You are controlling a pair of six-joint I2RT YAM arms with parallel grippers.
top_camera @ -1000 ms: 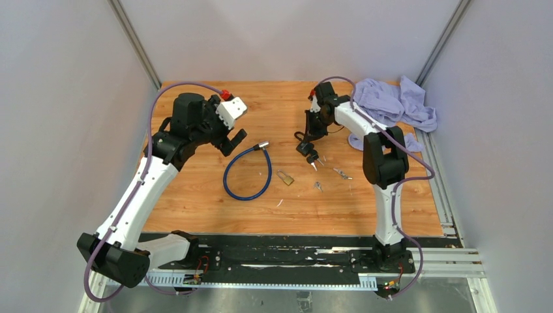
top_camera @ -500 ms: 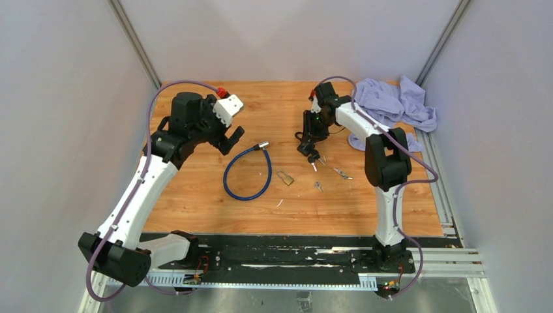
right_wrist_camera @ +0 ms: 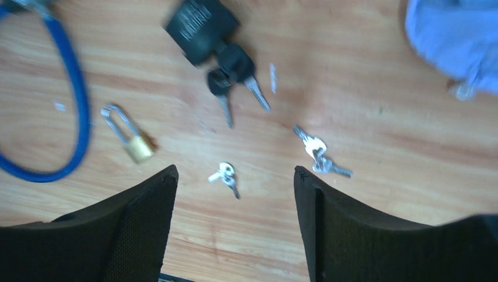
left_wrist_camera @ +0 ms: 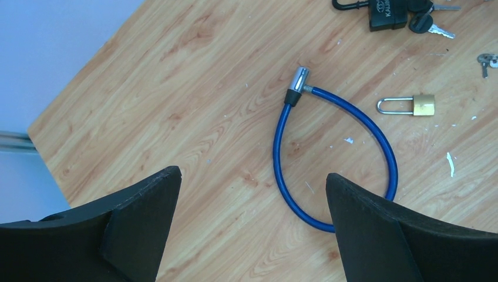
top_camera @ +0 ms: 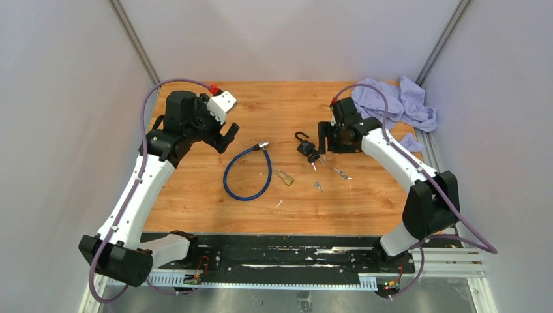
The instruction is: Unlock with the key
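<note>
A black padlock (top_camera: pixel 304 147) (right_wrist_camera: pixel 201 24) lies flat on the wooden table. A black-headed key (right_wrist_camera: pixel 236 59) sits against its base, and a second black-headed key (right_wrist_camera: pixel 219 82) hangs from the same ring. The left wrist view shows the padlock (left_wrist_camera: pixel 387 13) at its top edge. My right gripper (top_camera: pixel 329 140) (right_wrist_camera: pixel 235 170) hovers just right of the padlock, open and holding nothing. My left gripper (top_camera: pixel 228 135) (left_wrist_camera: pixel 252 176) hangs open above the table's left part, near a blue cable lock (top_camera: pixel 248 173) (left_wrist_camera: pixel 329 147).
A small brass padlock (top_camera: pixel 284 177) (right_wrist_camera: pixel 132 138) lies between the cable lock and two bunches of silver keys (top_camera: pixel 341 173) (right_wrist_camera: pixel 225 175). A crumpled lilac cloth (top_camera: pixel 394 101) (right_wrist_camera: pixel 452 41) fills the back right corner. Grey walls close in both sides.
My right gripper has opened, let go of the black padlock's shackle and drawn back to the right; the padlock now lies on the table. The left gripper has drifted slightly left.
</note>
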